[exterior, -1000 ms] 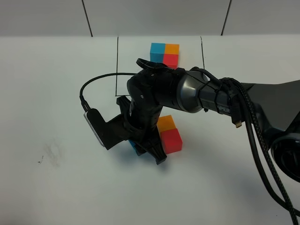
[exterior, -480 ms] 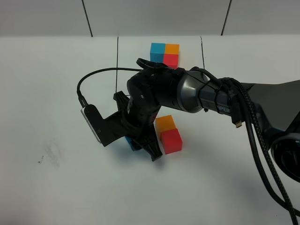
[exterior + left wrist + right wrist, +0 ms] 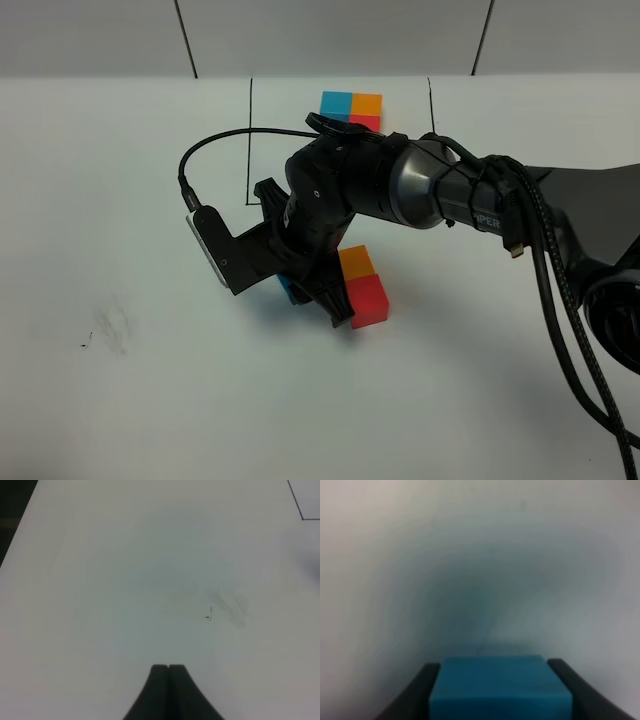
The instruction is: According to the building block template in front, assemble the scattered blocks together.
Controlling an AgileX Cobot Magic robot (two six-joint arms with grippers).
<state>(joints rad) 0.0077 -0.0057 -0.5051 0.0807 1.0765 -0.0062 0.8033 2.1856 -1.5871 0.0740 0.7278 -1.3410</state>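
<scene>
— Two arms, right? Where's the right one?
— Stretched across the white worktop, wrist bent down, its end effector clamped around the blue cube, just beside the orange cube and red cube, which touch.
— And the template?
— Well beyond the orange cube, inside its black frame.
— The left end effector?
— Pinched closed, empty, over bare worktop.

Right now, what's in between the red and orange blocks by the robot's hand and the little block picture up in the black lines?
The right arm crosses that stretch in the exterior high view, hiding most of the table between the loose orange block, red block and the template.
</scene>
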